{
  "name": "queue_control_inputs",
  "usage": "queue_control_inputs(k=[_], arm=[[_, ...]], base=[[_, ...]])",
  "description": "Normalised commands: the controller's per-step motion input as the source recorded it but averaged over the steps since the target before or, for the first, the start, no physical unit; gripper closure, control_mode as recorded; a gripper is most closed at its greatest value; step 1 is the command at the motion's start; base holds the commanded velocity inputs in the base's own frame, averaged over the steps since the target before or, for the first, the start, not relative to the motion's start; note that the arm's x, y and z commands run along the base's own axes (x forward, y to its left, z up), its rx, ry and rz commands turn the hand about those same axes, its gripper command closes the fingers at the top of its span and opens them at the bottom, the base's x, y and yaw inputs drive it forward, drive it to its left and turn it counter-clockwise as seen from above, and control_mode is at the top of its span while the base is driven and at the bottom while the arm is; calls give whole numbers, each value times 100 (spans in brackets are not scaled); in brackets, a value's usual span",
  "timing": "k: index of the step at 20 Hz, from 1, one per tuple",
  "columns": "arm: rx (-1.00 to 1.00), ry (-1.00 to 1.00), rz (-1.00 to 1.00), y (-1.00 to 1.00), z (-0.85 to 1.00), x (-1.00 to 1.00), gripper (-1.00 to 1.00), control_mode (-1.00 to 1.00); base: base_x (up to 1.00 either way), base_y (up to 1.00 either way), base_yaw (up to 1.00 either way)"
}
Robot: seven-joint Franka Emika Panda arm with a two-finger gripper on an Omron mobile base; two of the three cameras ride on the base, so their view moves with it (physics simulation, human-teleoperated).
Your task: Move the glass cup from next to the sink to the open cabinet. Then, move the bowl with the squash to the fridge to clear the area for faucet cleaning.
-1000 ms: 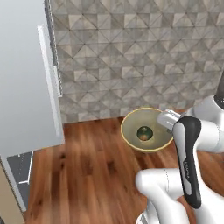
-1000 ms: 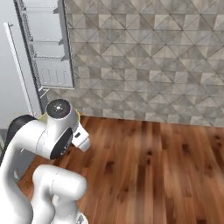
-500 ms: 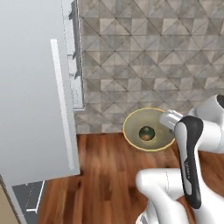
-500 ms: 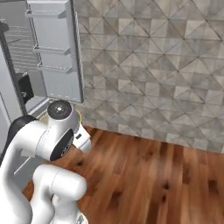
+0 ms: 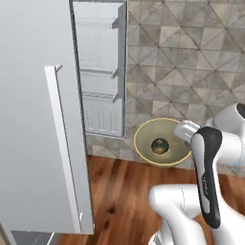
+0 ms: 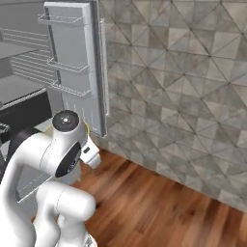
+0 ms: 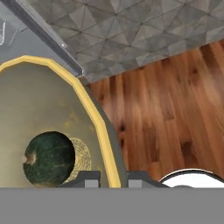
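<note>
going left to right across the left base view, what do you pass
fridge door handle → fridge door bins → bowl with the squash inside it → gripper at the bowl's right rim → the robot's white arm

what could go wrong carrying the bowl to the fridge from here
The gripper pinches the bowl by one side of its rim, so the bowl could tilt or slip out.

The squash lies loose inside and might roll, shifting the load.

The fridge door stands open close by; the bowl could clip it on the way in.
</note>
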Motion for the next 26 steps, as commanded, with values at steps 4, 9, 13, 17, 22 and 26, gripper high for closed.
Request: queue_control_inputs(k=[4, 9, 13, 17, 22, 26], arm=[[0, 0, 0, 0, 0, 0, 100, 100], [0, 0, 0, 0, 0, 0, 100, 100], [0, 0, 0, 0, 0, 0, 100, 100], [0, 0, 0, 0, 0, 0, 100, 100], [0, 0, 0, 0, 0, 0, 100, 100], [0, 0, 0, 0, 0, 0, 100, 100]], base=[[50, -26, 62], [5, -27, 70], [18, -41, 63], [52, -71, 44], [27, -56, 27], [-5, 0, 44]])
